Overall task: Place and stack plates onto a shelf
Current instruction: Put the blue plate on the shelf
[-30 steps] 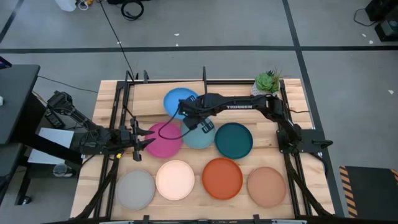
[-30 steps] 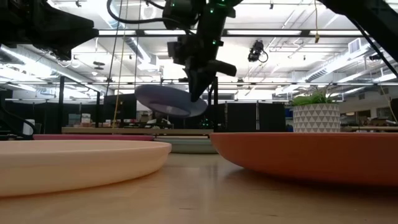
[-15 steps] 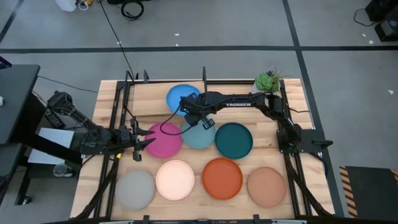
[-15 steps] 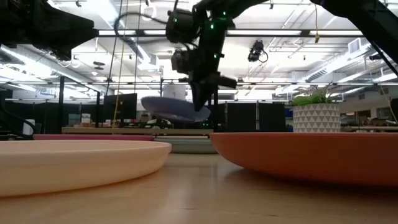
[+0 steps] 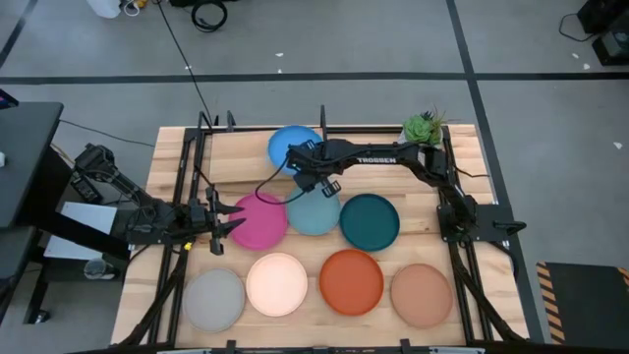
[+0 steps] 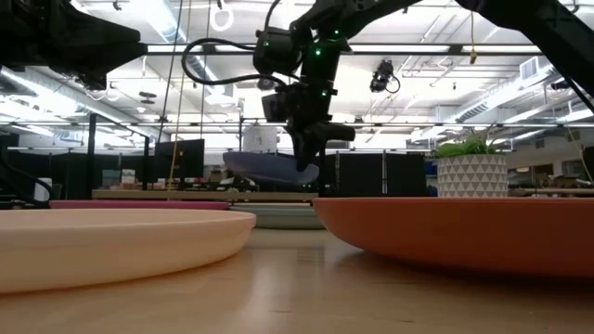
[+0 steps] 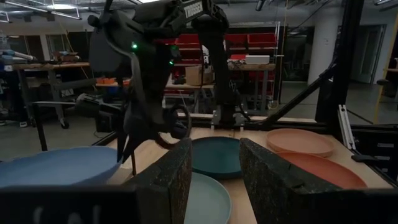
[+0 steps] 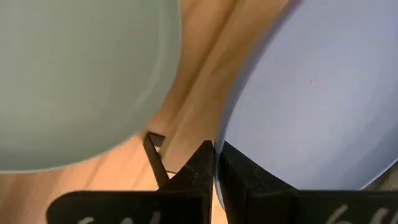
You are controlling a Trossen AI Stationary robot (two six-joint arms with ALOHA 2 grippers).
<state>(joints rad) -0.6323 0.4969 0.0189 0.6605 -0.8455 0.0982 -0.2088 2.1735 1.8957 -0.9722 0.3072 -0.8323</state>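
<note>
a: item one, high view. right gripper (image 5: 307, 169) reaches across the back of the table and pinches the near rim of the bright blue plate (image 5: 292, 145), which sits over the shelf (image 5: 236, 147). left gripper (image 5: 218, 226) waits by the pink plate (image 5: 257, 220).

b: low view?

a: bright blue plate (image 6: 269, 168) hangs clear above the shelf board (image 6: 186, 195), not set down; the overhead shot cannot show that gap. orange plate (image 6: 455, 232) and cream plate (image 6: 111, 239) fill the foreground.

b: left wrist view?

a: left fingers (image 7: 168, 180) parted, nothing between them; light blue plate (image 7: 205, 199) and dark teal plate (image 7: 217, 155) beyond.

b: right wrist view?

a: fingers (image 8: 199, 171) nearly closed on the blue plate's edge (image 8: 298, 99); only here is the thin grip visible.

b: risks?

a: my judgement: an edge-only hold could let the plate tip or slip; released from this height it may clatter, or the rim may strike a frame post.
</note>
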